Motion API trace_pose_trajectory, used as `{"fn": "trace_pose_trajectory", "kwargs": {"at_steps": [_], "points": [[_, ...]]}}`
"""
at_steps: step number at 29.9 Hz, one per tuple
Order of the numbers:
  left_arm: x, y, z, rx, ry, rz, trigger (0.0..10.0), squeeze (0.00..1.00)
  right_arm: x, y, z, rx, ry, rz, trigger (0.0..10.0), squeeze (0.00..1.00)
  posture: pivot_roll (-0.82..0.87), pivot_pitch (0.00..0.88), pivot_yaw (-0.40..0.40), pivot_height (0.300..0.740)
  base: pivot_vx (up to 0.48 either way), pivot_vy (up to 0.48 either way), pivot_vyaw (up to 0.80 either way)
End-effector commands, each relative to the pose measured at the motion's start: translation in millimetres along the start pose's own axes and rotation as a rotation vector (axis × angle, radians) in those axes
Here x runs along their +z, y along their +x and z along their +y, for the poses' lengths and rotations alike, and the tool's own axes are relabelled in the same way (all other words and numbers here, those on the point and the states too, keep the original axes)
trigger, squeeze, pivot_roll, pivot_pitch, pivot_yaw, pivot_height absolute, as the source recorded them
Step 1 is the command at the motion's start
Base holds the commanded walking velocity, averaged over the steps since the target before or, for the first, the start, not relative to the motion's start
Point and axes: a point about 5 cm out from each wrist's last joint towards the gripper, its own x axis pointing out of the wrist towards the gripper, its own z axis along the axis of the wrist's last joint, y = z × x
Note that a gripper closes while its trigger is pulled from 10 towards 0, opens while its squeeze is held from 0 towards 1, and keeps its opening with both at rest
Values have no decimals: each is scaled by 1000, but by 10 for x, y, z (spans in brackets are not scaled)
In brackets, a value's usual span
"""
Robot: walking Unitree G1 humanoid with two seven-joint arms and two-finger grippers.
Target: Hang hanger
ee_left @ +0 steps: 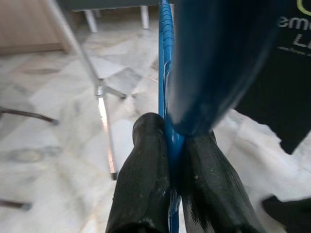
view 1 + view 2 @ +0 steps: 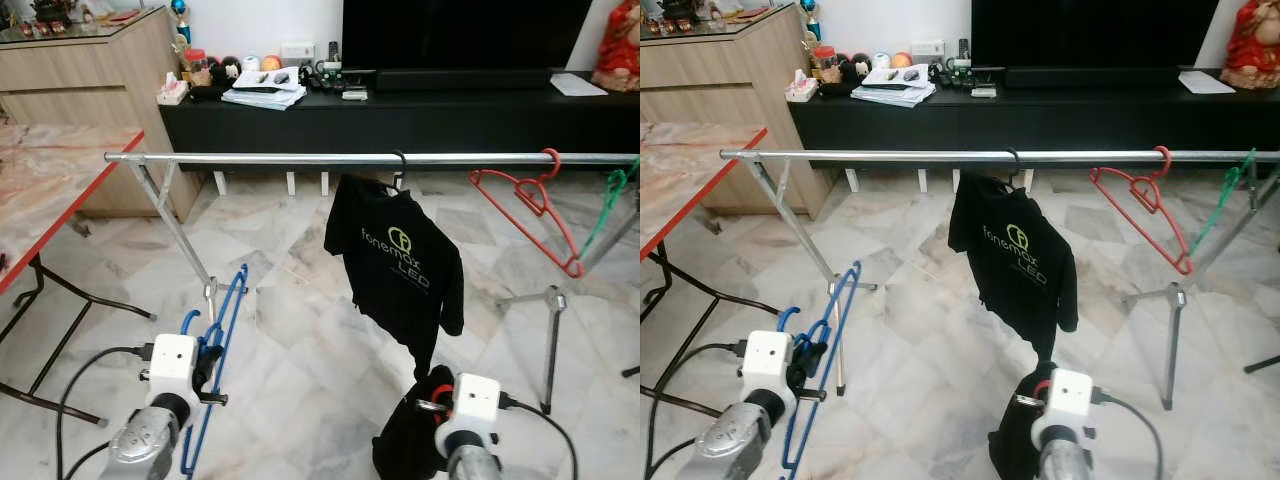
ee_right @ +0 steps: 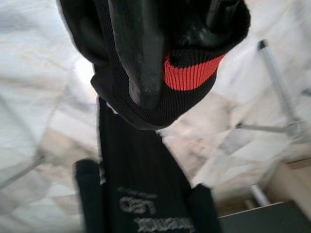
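Fingers [image 1: 146, 184] of the left gripper [image 1: 172, 145] pinch a blue hanger [image 2: 222, 330] between them, not yet on the rail [image 2: 300, 158]; right gripper [image 3: 160, 63] clamps black cloth [image 3: 146, 160].

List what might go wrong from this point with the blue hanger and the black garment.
1. The left gripper pinches the thin blue hanger edge-on between its fingers, so it may twist or slip.
2. The black garment bunched in the right gripper hangs low and may snag while being dressed onto the hanger.
3. The black T-shirt already on the rail could get bumped.
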Motion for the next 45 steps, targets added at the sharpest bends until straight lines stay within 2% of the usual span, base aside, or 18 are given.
{"fn": "trace_pose_trajectory", "kwargs": {"at_steps": [1,13,23,45], "points": [[5,-6,-10,0,-4,-1,10000,0,42,14,-28,-8,1,-14,10000,0,-5,63,64,740,-289,0,0],[-5,-5,-22,0,-7,2,10000,0,69,31,-33,-8,-2,-19,10000,0,-5,63,57,740,-285,0,0],[21,4,-57,-40,-27,-11,10000,0,159,93,-31,-5,-6,-35,10000,0,-1,56,54,740,0,0,0],[56,34,-111,-91,1,-13,10000,0,291,190,-80,-23,-23,-44,10000,0,1,45,50,740,0,0,0]]}}
